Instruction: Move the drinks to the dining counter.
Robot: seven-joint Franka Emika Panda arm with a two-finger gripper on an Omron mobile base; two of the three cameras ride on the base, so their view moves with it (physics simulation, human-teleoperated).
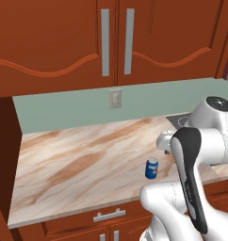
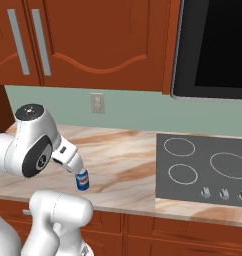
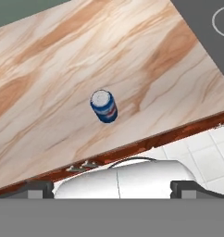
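A small blue can with a white label (image 1: 151, 168) stands upright near the front edge of the beige-brown marble-patterned counter (image 1: 69, 160), left of the black cooktop (image 2: 203, 167). The two-finger gripper (image 3: 111, 187) hangs above the can, well clear of it, jaws spread wide and empty.

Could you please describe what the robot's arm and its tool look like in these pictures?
The arm is glossy white, with rounded, bulbous links and dark grey joint caps. A long black panel runs along one link. The tool has two small dark, blocky fingertips. No cables are visible, only faint markings.
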